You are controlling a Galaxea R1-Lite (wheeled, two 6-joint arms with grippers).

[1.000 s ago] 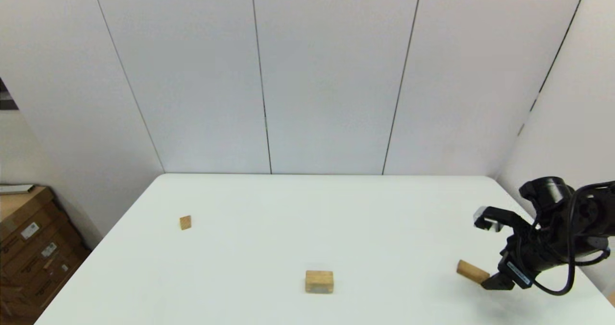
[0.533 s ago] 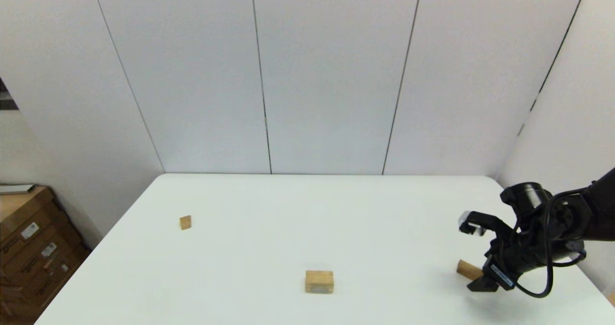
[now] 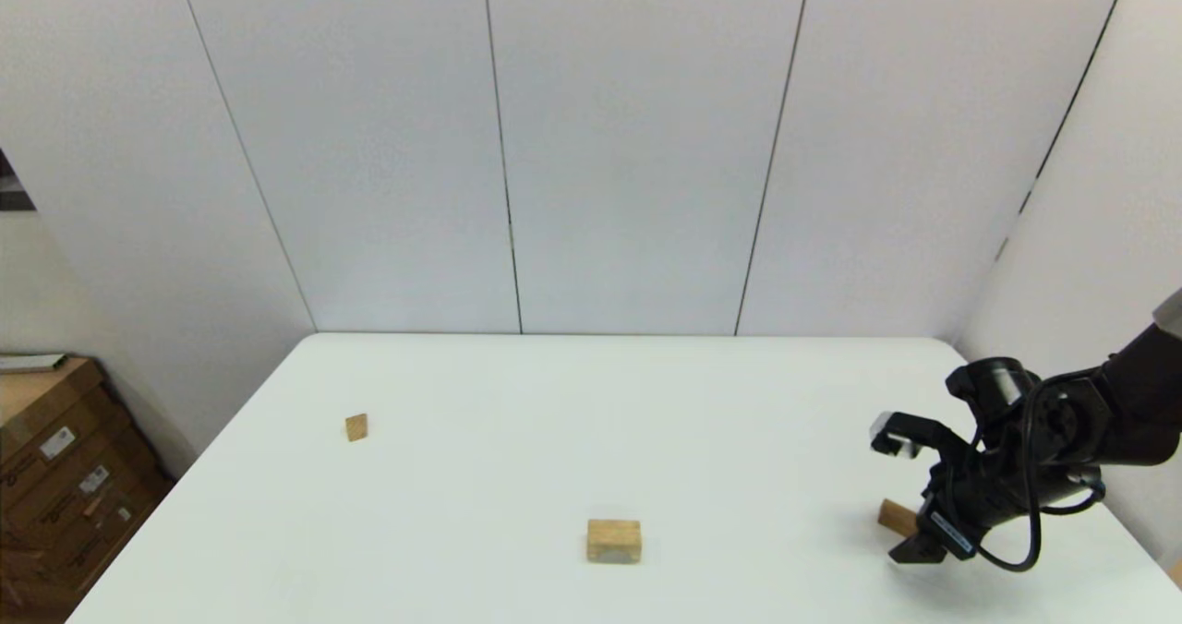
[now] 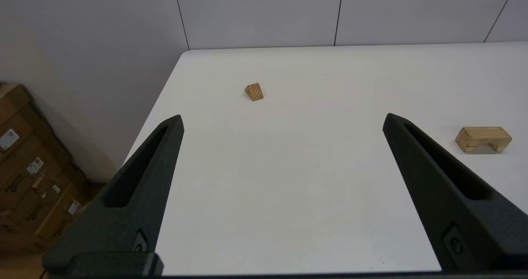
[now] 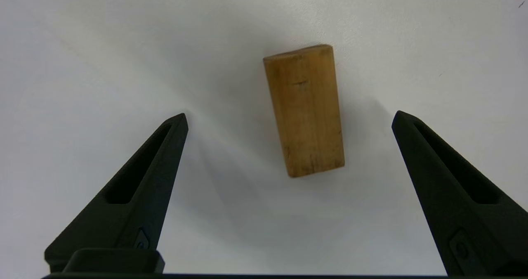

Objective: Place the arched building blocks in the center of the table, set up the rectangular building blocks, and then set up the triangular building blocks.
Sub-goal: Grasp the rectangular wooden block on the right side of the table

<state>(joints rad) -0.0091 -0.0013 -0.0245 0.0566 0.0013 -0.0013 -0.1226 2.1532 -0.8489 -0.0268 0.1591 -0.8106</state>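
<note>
Rectangular building blocks (image 5: 304,109) flat, right end effector (image 5: 288,122) open — astride

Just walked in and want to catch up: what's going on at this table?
The robot's right hand, open, hangs over the flat wooden bar lying near the table's right edge, one finger on each side, not touching it. The arch block sits near the middle front and the small wedge far left. The left hand, also open, is held back, holding nothing.

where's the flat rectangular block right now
In the head view the rectangular block lies flat near the table's right edge, partly hidden by the open right gripper over it, well right of the arched block.
</note>
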